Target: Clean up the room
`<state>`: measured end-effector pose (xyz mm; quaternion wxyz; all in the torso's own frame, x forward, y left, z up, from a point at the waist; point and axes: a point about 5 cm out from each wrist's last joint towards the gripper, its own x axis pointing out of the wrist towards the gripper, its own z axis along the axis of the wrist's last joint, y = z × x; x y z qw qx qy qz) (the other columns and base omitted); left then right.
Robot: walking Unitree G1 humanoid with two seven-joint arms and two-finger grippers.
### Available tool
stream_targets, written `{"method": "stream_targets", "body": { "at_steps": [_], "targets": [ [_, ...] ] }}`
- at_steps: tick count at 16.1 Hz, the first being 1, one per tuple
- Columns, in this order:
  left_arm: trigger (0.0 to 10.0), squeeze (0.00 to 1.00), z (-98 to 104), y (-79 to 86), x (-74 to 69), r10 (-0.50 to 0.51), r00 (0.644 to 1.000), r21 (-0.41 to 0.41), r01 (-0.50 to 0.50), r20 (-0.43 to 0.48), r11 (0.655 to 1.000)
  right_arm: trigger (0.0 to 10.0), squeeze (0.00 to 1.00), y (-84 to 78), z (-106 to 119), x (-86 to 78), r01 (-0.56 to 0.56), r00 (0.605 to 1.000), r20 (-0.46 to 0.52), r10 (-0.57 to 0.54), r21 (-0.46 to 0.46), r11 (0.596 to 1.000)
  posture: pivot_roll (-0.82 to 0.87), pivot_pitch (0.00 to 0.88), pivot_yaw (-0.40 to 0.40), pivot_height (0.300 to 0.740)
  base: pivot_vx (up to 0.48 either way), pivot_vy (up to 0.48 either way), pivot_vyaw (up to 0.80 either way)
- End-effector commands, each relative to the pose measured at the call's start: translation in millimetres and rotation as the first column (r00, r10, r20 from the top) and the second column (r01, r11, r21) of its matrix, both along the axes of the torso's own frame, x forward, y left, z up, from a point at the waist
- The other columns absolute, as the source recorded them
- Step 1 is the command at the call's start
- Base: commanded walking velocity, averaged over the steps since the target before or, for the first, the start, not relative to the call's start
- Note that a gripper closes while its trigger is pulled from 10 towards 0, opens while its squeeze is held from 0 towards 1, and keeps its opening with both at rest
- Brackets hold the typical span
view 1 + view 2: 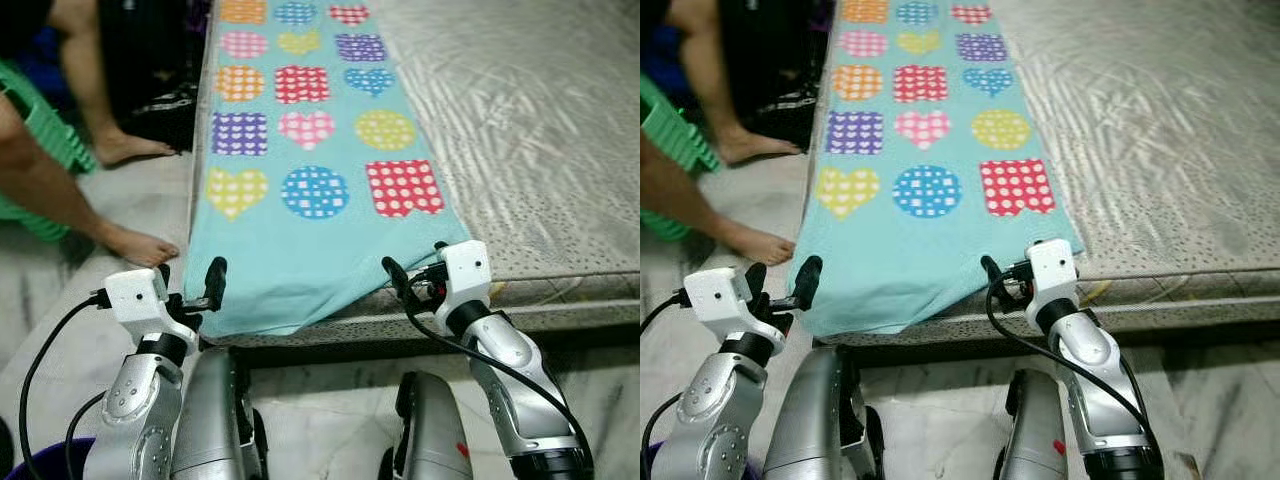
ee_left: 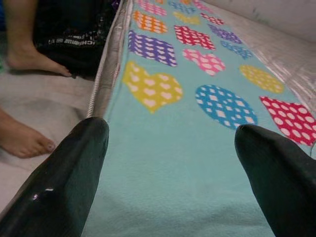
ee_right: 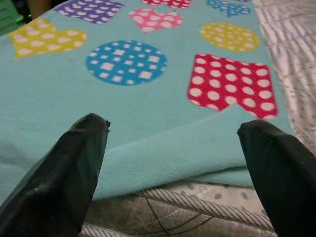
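A light blue fleece blanket [image 1: 300, 240], printed with dotted hearts, circles and squares, lies flat along the left side of a grey mattress [image 1: 540, 130]. Its near hem reaches the mattress's front edge and droops over it a little at the left corner. My left gripper [image 1: 190, 285] is open at that near-left corner, and in the left wrist view the blanket [image 2: 173, 163] lies between the spread fingers [image 2: 64, 182]. My right gripper [image 1: 415, 270] is open at the near-right corner, just short of the hem [image 3: 163, 163], with nothing in it.
A person's bare legs and feet [image 1: 135, 245] are on the pale floor left of the mattress, beside a green plastic seat [image 1: 45, 135]. Dark clutter [image 1: 160, 100] lies by the mattress's left side. A dark gap runs under the mattress front [image 1: 560, 335].
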<state>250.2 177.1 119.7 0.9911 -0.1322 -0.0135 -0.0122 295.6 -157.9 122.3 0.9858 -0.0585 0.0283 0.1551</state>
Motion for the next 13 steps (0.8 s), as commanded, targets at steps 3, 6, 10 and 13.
{"method": "stream_targets", "body": {
  "at_steps": [3, 6, 10, 13],
  "targets": [
    [10.0, 0.0, -2.6, -0.5, -1.1, -0.011, 1.0, 0.001, 0.011, -0.005, 1.0, 10.0, 0.0, -3.8, -1.1, -1.4, 0.019, 1.0, -0.005, -0.019, 0.0, 1.0, -0.08, 0.201, -0.043, 0.533, 0.0, 0.0, 0.0],
    [10.0, 0.0, -3.2, -0.8, -1.3, -0.009, 1.0, 0.001, 0.009, -0.009, 1.0, 10.0, 0.0, -4.1, -0.8, -1.8, 0.02, 1.0, -0.002, -0.02, 0.002, 1.0, -0.08, 0.203, -0.043, 0.533, 0.251, 0.0, 0.0],
    [10.0, 0.0, -4.8, -0.9, -1.4, -0.006, 1.0, 0.001, 0.006, -0.02, 1.0, 10.0, 0.0, -3.3, -0.9, -2.6, 0.019, 1.0, -0.003, -0.019, 0.014, 1.0, -0.08, 0.203, -0.043, 0.518, 0.0, 0.0, 0.0],
    [10.0, 0.0, -4.9, -1.3, -1.3, -0.006, 1.0, 0.001, 0.006, -0.022, 1.0, 10.0, 0.0, -4.3, -1.0, -2.4, 0.022, 1.0, -0.004, -0.022, 0.011, 1.0, -0.08, 0.204, -0.043, 0.518, 0.0, 0.0, 0.0]
  ]
}}
